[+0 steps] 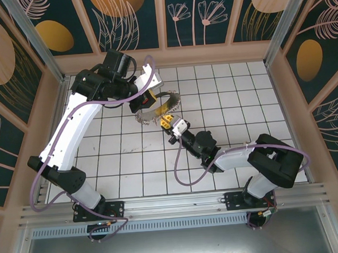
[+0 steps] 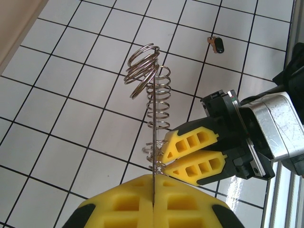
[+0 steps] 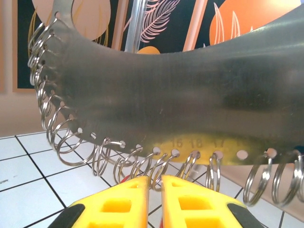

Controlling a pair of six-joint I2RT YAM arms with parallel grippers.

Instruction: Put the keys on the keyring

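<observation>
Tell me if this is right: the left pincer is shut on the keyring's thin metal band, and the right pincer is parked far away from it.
Not quite. The left pincer is shut on the keyring, but the right pincer is not far away: the left wrist view shows its fingertips right beside the small rings along the band's edge.
</observation>
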